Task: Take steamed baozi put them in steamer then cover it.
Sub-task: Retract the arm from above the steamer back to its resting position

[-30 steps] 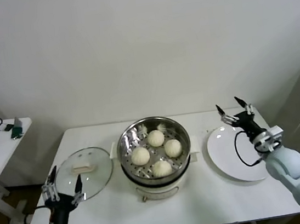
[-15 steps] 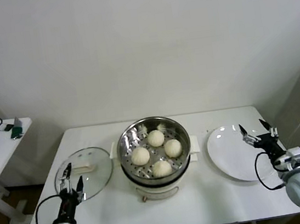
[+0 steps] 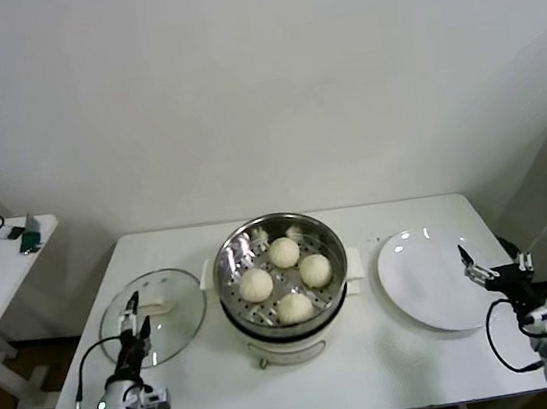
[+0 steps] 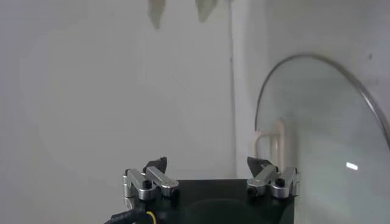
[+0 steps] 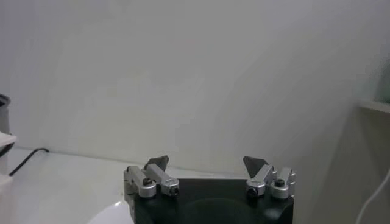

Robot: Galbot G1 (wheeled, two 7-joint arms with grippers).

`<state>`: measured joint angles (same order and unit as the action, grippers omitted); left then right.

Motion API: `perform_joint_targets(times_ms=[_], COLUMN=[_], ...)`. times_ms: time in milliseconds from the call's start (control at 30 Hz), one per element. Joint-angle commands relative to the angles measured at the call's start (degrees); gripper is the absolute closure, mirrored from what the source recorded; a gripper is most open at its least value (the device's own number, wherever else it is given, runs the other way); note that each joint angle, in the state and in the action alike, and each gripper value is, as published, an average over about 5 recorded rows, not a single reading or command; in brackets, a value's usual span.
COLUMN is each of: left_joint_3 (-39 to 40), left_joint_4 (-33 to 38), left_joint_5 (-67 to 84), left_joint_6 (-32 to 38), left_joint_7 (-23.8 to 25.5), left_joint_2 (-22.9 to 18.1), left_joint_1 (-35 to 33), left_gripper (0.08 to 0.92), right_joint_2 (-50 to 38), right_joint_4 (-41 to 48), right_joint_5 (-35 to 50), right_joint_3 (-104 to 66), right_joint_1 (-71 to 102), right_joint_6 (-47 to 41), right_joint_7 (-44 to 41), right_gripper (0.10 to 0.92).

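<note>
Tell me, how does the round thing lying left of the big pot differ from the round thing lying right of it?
The glass lid is see-through, with a metal rim and a cream handle on top; the white plate is opaque, with no handle. The lid looks slightly smaller than the plate. The left gripper is above the lid; the right gripper is at the plate's right rim. Both are round, carry no buns and flank the steamer.
</note>
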<state>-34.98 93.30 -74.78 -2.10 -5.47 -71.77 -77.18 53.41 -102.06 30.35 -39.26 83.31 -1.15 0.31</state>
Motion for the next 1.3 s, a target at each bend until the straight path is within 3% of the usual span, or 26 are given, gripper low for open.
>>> perform_joint_targets(times_ms=[33, 967, 1067, 1300], left_joint_3=[1.38, 4.34, 4.62, 4.57], left_joint_4=[-12.99, -20.09, -20.61, -20.98], left_joint_5=[-1.11, 0.23, 0.55, 0.60], left_joint_6=[0.56, 0.58, 0.75, 0.87], left_joint_7=[-0.61, -1.40, -1.19, -0.93], left_joint_2=[1.22, 1.13, 1.07, 1.07], left_joint_1=[9.09, 16.82, 17.13, 17.06], left_gripper=[0.177, 0.178, 0.218, 0.415], right_joint_2=[0.80, 1.80, 2.08, 2.55], right_joint_4=[-0.41, 2.55, 2.74, 2.86], right_joint_5=[-1.56, -6.53, -7.06, -7.82], right_joint_3=[-2.19, -0.65, -0.70, -0.85], right_joint_1=[2.31, 0.21, 0.24, 0.28], right_joint_6=[-0.10, 1.71, 2.02, 2.38], right_joint_7=[-0.28, -2.16, -2.51, -3.12], right_gripper=[0.203, 0.203, 0.203, 0.203])
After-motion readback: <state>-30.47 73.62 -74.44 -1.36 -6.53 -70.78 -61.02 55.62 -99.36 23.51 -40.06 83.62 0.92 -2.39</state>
